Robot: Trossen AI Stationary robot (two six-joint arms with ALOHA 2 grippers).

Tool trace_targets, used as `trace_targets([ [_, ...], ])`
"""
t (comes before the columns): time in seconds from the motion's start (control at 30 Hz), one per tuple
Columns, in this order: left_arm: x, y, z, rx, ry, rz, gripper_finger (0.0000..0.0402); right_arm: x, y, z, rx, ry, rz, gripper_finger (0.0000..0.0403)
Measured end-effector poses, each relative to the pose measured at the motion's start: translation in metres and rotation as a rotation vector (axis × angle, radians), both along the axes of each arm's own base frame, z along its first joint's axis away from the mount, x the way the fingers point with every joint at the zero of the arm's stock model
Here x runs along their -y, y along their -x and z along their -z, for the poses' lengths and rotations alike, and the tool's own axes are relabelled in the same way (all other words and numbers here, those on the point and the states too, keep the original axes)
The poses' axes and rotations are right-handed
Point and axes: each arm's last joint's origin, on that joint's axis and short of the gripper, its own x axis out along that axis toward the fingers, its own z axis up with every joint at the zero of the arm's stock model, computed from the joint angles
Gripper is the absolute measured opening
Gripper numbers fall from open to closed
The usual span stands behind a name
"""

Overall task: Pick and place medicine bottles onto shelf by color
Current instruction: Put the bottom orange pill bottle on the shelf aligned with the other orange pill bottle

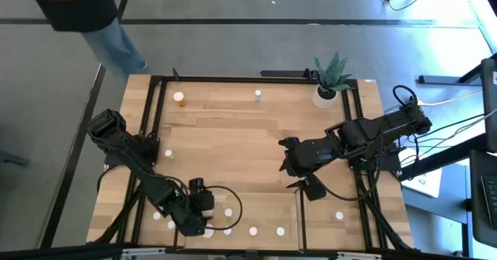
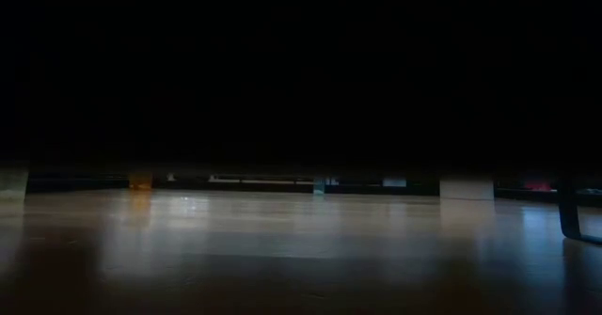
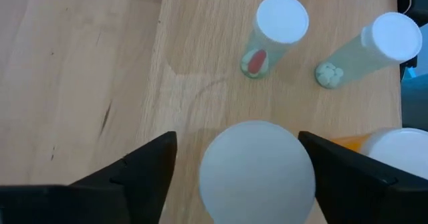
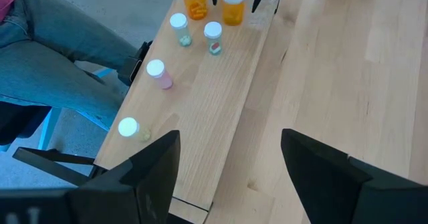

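Observation:
The shelf [image 4: 214, 117] is a light-wood board at the table's near edge, and it also shows in the high view [image 1: 264, 206]. Several white-capped medicine bottles stand on it. My left gripper [image 3: 237, 140] is open low over the shelf's left part. Its fingers stand on either side of a wide amber bottle [image 4: 233, 9] with a white cap [image 3: 257, 174]. A second wide amber bottle [image 4: 194, 3] stands beside it. Beyond are a small bottle with a red pill [image 3: 277, 33] and one with pale pills [image 3: 374, 47]. My right gripper [image 4: 231, 140] is open and empty above the table's middle right [image 1: 299, 175].
More bottles stand along the shelf [image 1: 253, 230] [image 1: 280, 230], with one at the near right [image 1: 338, 215]. An amber bottle [image 1: 178, 97] and a greenish bottle [image 1: 258, 95] stand at the far edge. A white plant pot [image 1: 326, 89] is at the far right. A person [image 1: 85, 12] stands beyond the table.

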Motion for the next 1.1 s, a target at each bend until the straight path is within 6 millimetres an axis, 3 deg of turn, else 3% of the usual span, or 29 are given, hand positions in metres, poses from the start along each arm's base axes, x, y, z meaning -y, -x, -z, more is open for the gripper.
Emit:
trace_targets([
  [0.4,0.003,0.0,-0.003,-0.009,0.063,0.033,0.0322,0.0,0.0,0.0,0.0,0.0,0.0,0.0262],
  [0.87,-0.006,0.005,-0.028,0.075,0.023,0.124,0.0322,0.0,0.0,0.0,0.0,0.0,0.0,0.0262],
  [1.1,-0.022,0.003,-0.042,0.142,-0.063,0.118,0.0322,0.0,0.0,0.0,0.0,0.0,0.0,0.0262],
])
